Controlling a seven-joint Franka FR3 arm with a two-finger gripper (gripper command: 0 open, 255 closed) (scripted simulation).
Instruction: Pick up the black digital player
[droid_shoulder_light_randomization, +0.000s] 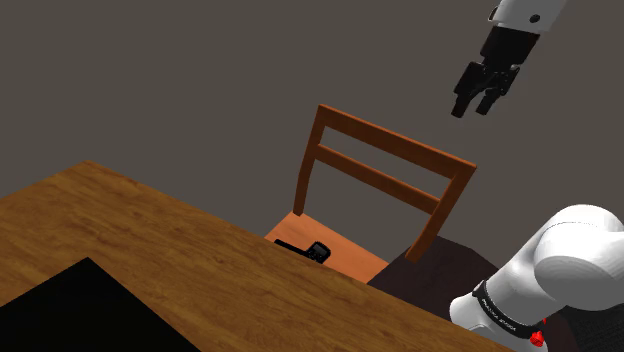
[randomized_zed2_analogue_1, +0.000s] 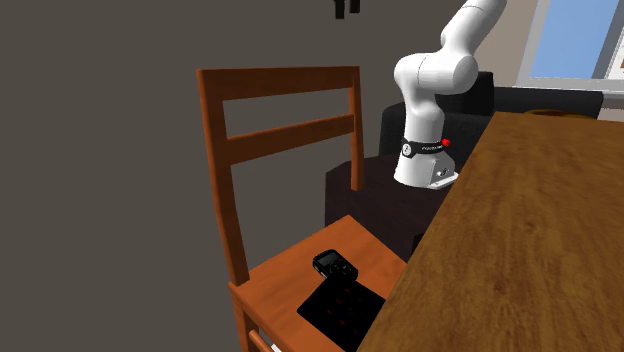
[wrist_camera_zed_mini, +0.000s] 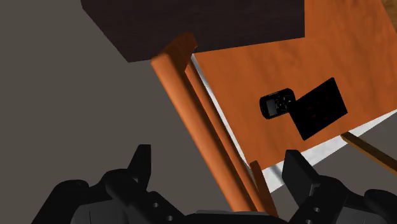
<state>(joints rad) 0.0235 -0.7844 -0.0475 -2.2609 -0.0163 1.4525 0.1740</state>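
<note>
One gripper (droid_shoulder_light_randomization: 473, 108), fingers spread and holding nothing, hangs at 1 o'clock of the one chair (droid_shoulder_light_randomization: 385, 160) in the shoulder view. One black digital player (randomized_zed2_analogue_1: 335, 266) lies on the seat, touching one flat black pad (randomized_zed2_analogue_1: 340, 308) (player at its 12 o'clock, second exterior view). One table (droid_shoulder_light_randomization: 150, 240); its edge partly hides the pad.

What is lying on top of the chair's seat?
On the chair seat lie a small black digital player and a flat black panel beside it. The table covers the seat's edge nearest it.
</note>
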